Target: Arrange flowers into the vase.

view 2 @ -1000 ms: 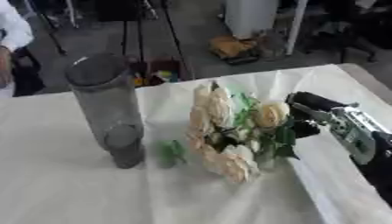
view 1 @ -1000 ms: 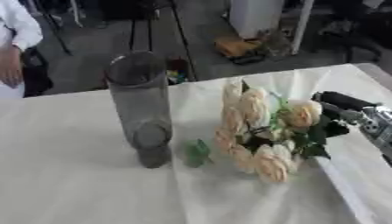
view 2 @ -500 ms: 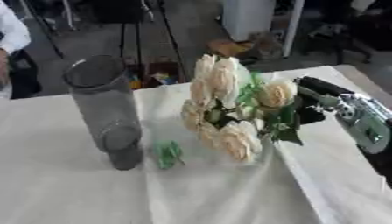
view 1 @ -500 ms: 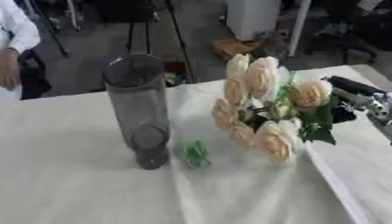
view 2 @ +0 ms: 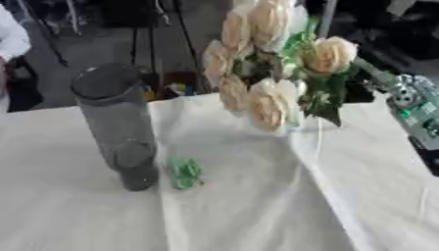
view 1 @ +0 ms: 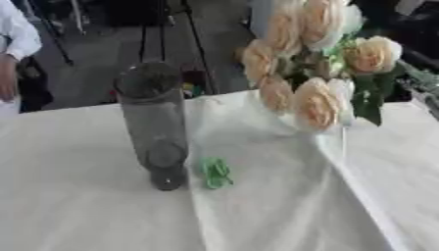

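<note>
A tall dark glass vase (view 1: pixel 154 122) stands upright on the white tablecloth (view 1: pixel 94 211), left of centre. A bouquet of cream roses (view 2: pixel 266 63) with green leaves hangs in the air above the table's far right part, higher than the vase's rim and to its right. My right hand (view 2: pixel 410 104) comes in from the right edge with the stems running into it; its fingers are blurred there. A small green leaf (view 1: pixel 216 172) lies on the cloth just right of the vase's base. My left hand does not show.
The table's right edge (view 2: pixel 425 196) runs close beside my right arm. Behind the far edge are a tripod's legs (view 1: pixel 184 34) and a dark floor. A person in a white sleeve (view 1: pixel 15 41) stands at the far left, away from the table's things.
The bouquet has risen from the cloth into the air with my right hand, blooms now toward the camera. The vase and the green leaf have stayed put.
</note>
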Robot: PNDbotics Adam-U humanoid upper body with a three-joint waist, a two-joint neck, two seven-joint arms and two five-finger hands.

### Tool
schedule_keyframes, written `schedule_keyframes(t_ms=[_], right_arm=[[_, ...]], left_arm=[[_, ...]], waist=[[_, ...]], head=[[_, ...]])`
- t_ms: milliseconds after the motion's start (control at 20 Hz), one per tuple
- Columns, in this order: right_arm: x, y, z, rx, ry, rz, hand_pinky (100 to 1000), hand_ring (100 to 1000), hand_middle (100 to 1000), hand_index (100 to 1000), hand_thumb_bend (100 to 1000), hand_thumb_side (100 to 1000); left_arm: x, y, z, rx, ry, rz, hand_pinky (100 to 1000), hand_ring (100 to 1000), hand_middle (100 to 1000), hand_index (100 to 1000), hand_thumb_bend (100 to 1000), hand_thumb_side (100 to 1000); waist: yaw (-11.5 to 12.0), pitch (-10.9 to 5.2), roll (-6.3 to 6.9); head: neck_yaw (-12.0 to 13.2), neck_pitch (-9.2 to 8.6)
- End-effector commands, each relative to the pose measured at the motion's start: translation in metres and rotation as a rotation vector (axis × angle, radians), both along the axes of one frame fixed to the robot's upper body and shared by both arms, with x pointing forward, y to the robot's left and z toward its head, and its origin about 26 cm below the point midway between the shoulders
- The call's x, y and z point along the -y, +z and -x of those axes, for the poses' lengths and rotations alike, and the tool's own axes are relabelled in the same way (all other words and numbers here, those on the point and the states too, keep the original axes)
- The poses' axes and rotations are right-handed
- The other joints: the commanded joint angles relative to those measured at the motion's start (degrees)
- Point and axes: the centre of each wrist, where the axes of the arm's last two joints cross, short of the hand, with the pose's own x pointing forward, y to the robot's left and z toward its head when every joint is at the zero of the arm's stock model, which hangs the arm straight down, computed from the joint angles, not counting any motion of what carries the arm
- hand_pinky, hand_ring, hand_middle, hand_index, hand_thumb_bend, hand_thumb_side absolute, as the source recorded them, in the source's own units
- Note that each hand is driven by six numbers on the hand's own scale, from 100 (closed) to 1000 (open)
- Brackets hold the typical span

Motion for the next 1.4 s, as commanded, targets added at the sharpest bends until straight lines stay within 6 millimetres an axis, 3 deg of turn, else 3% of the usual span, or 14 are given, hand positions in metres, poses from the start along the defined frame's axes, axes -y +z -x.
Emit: schedule_keyframes(t_ms=[50, 600, 950, 1400], right_arm=[[-0.004, 0.031, 0.010, 0.102, -0.013, -0.041, 100, 100, 100, 100, 225, 291], [-0.055, 0.061, 0.005, 0.175, 0.059, -0.255, 100, 100, 100, 100, 216, 292], [-0.088, 0.083, 0.005, 0.205, 0.122, -0.405, 100, 100, 100, 100, 202, 300], [-0.117, 0.108, 0.011, 0.238, 0.153, -0.596, 100, 100, 100, 100, 190, 311]], left_arm=[[-0.005, 0.008, 0.005, 0.029, 0.020, -0.018, 874, 915, 866, 954, 100, 1000], [-0.003, 0.007, 0.004, 0.025, 0.015, -0.016, 874, 915, 866, 954, 100, 1000], [-0.003, 0.006, 0.004, 0.023, 0.010, -0.017, 875, 916, 866, 954, 100, 1000], [-0.001, 0.007, 0.004, 0.025, 0.004, -0.021, 874, 916, 866, 954, 100, 1000]], waist=[[0.20, -1.47, -0.45], [0.94, -1.72, -1.38], [1.51, -1.67, -1.90], [2.41, -1.68, -2.49]], head=[[0.75, 0.52], [5.05, 1.56], [5.09, 1.52], [4.70, 1.59]])
